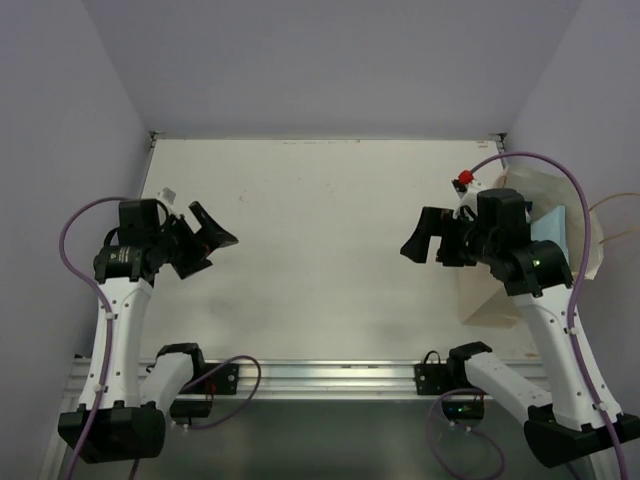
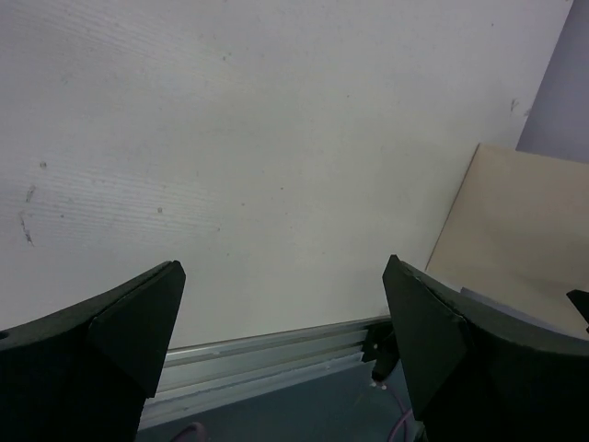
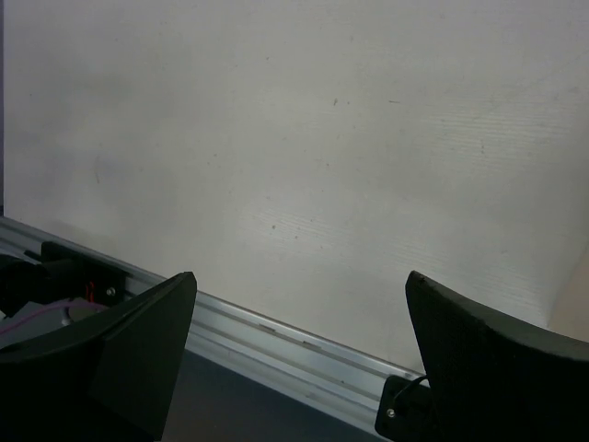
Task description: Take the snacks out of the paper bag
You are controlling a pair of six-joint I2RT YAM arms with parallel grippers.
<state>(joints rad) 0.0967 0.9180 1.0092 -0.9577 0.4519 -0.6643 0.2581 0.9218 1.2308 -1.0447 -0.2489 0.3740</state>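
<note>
The tan paper bag (image 1: 488, 298) stands open at the table's right side, partly under my right arm, with its cord handles (image 1: 612, 215) off the right edge. A light blue packet (image 1: 556, 226) shows at the bag beside my right wrist. A small red and white thing (image 1: 463, 181) sits on my right arm's wrist. My right gripper (image 1: 420, 250) is open and empty above the table, left of the bag. My left gripper (image 1: 218, 248) is open and empty at the left. The bag's corner shows in the left wrist view (image 2: 525, 221).
The white table (image 1: 320, 200) is bounded by lilac walls at the back and sides. A metal rail (image 1: 330, 375) runs along the near edge and shows in both wrist views (image 2: 276, 345) (image 3: 276, 331). Purple cables loop beside each arm.
</note>
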